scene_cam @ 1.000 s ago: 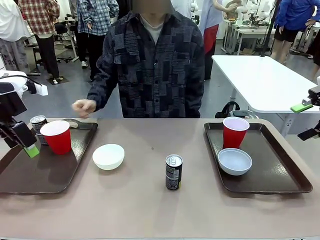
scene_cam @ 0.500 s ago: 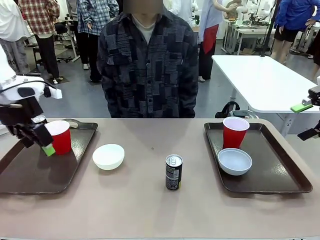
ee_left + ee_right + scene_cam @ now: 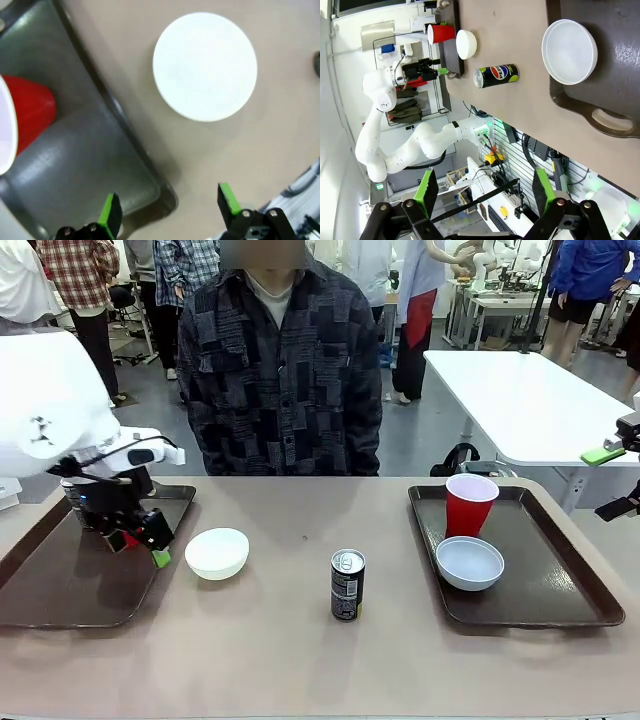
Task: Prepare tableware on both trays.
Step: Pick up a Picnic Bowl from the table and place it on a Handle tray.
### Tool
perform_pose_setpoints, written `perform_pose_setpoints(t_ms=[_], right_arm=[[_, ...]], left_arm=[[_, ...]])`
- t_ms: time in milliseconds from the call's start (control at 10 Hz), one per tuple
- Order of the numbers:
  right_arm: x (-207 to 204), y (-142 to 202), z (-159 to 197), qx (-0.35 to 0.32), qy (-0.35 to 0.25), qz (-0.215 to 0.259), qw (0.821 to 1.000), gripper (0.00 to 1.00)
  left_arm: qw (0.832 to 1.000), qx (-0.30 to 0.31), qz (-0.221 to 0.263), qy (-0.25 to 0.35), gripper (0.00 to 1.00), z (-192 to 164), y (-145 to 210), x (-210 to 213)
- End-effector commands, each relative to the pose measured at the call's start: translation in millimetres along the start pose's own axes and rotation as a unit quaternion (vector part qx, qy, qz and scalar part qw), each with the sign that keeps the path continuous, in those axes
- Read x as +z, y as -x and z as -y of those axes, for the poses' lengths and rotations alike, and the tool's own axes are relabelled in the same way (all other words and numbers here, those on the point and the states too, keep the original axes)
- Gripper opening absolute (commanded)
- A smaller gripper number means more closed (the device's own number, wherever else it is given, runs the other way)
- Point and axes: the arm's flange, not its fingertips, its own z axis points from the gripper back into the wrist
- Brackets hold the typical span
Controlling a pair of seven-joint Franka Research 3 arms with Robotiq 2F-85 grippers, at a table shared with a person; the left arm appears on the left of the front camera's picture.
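My left gripper (image 3: 150, 540) hangs open over the right rim of the left tray (image 3: 60, 580), just left of a white bowl (image 3: 217, 552) that sits on the bare table. In the left wrist view the bowl (image 3: 205, 66) lies beyond my open fingertips (image 3: 110, 215), past the tray's corner (image 3: 75, 165), with a red cup (image 3: 25, 117) on the tray. The arm hides most of that cup and a can (image 3: 75, 502) behind it. A dark can (image 3: 347, 583) stands mid-table. The right tray (image 3: 560, 580) holds a red cup (image 3: 470, 503) and a white bowl (image 3: 469, 562). My right gripper (image 3: 610, 480) waits open at the far right, empty.
A person in a dark patterned shirt (image 3: 285, 370) stands at the far edge, hands out of sight. In the right wrist view the right tray's bowl (image 3: 569, 51) and the lying-looking can (image 3: 496, 75) show beyond my open right gripper (image 3: 485, 187). A white table (image 3: 520, 400) stands behind.
My left arm has swung right from beside the red cup across the tray to its right rim near the white bowl. The person has pulled the hand back from the left tray.
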Motion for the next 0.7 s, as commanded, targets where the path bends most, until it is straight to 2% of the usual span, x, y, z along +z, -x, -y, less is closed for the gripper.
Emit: perform_pose_setpoints(t_ms=[0,200,300,600], right_arm=[[-0.6,-2.3,-0.3,0.002,0.000,-0.001,1.000,0.99],[-0.6,-2.3,-0.3,0.002,0.000,-0.001,1.000,0.99],[-0.6,-2.3,-0.3,0.002,0.000,-0.001,1.000,0.99],[-0.6,-2.3,-0.3,0.002,0.000,-0.001,1.000,0.99]], left_arm=[[0.999,0.014,0.025,-0.019,1.00,14.3,-20.5,-11.3],[0.998,0.033,0.047,-0.018,1.00,14.9,-32.4,-15.0],[1.000,0.006,0.023,-0.007,1.00,13.4,-17.9,-12.6],[1.000,0.006,0.023,-0.007,1.00,13.4,-17.9,-12.6]])
